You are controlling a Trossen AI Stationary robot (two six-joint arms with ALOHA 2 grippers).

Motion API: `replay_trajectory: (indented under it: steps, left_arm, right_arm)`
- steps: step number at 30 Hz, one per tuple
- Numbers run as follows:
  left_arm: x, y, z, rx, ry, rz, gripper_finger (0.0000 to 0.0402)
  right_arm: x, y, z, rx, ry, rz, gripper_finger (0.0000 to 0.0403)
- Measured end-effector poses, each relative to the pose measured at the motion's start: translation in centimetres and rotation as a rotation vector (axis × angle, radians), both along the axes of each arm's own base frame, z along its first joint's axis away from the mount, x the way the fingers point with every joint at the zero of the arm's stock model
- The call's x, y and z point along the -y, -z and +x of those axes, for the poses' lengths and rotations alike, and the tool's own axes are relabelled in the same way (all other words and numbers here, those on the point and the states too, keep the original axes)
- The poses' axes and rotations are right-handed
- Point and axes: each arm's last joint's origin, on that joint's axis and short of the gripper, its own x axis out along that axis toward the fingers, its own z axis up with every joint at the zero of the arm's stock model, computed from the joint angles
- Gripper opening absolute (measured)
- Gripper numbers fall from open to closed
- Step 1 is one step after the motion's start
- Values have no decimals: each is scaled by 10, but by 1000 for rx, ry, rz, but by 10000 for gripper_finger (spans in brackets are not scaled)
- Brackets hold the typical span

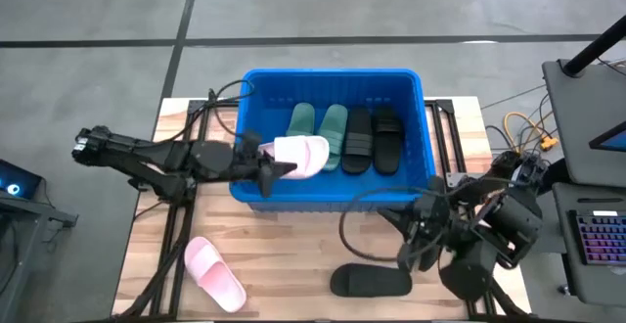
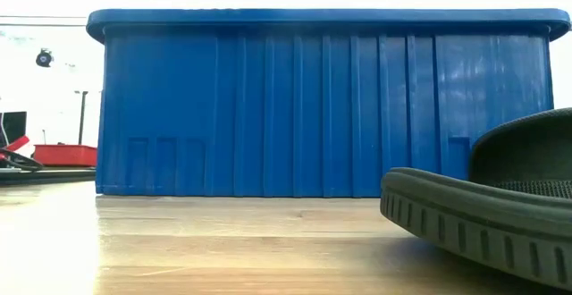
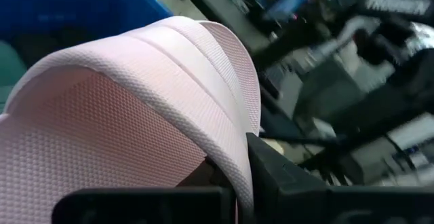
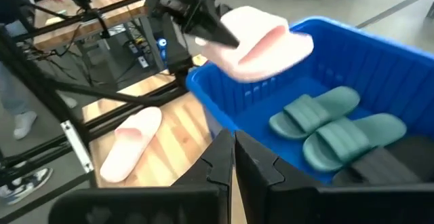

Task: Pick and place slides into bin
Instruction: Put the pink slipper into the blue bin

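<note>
The left gripper (image 1: pixel 279 166) is clamping a light pink slide (image 1: pixel 301 154) and holding it over the blue bin (image 1: pixel 411 80) at its nine o'clock rim. Two green slides (image 1: pixel 318 132) and two black slides (image 1: pixel 372 137) are lying inside. The right gripper (image 4: pixel 234 157) is sitting closed and empty near five o'clock, with another pink slide (image 1: pixel 215 274) and a black slide (image 1: pixel 370 282) on the table (image 1: pixel 284 254)
</note>
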Motion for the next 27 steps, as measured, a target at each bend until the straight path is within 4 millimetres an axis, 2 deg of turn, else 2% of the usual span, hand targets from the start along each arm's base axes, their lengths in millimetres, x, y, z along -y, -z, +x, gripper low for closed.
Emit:
replay_trajectory:
  steps: [5, 9, 20, 27]
  left_arm:
    - [-16, 2, 8, -29, 144, 41, 0]
    - [-32, 5, 15, -44, 135, 36, 0]
    - [-70, 15, 38, -93, 236, -5, 0]
    - [-94, 15, 64, -106, 343, -62, 0]
  right_arm:
    - [15, -8, 7, -15, 12, -54, 8]
    - [27, -15, 9, -38, 11, -112, 8]
    - [88, -42, -6, -105, -2, -196, 8]
    - [108, -48, -11, -180, -82, -262, 8]
